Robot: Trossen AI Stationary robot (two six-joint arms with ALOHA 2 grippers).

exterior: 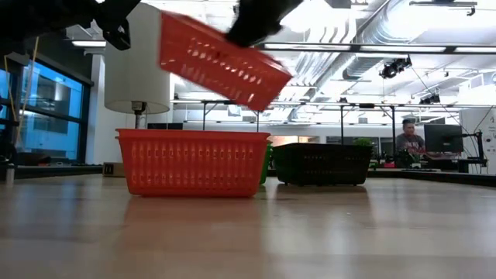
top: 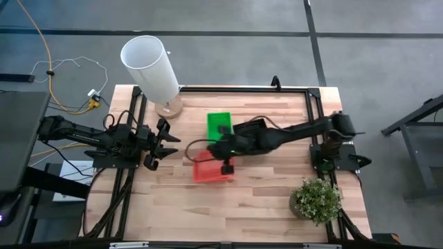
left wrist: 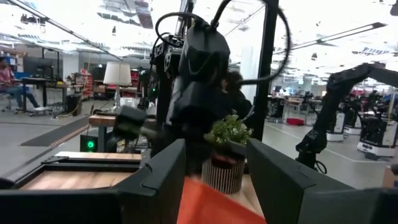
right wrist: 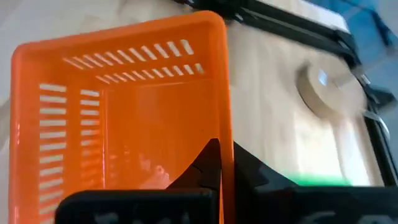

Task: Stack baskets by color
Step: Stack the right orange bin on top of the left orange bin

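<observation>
The right end effector (right wrist: 221, 163) is clamped on the long rim of a red shallow rectangular plastic mesh-sided basket (exterior: 221, 68), its dark fingers pinched together over the thin wall, and it holds that basket tilted in the air directly above a second red mesh-sided basket (exterior: 191, 161) that sits on the wooden desk (top: 263, 200). Judged from its slotted walls and thin plastic, the carried basket looks light and fairly stiff, though the wall may flex under a one-sided pinch, and the smooth plastic could slip or swing; the rim near the middle of a long side seems the sensible place to grip, as it is now. It hangs with one corner lower than the rest, so it would likely need levelling before it can nest in the red basket below. Beside that resting red basket, toward the far edge of the desk, lies a bright green mesh-sided basket (top: 219, 124), and in the low view a black mesh-sided basket (exterior: 322, 164) stands just beyond it. The left end effector (top: 165, 144) waits near the resting red basket on its left, fingers (left wrist: 163, 177) apart and holding nothing. A tall white cylinder (top: 150, 66) on a round wooden base stands further off by the desk's far edge, and a small green potted plant (top: 315, 200) sits well apart, out of the way.
</observation>
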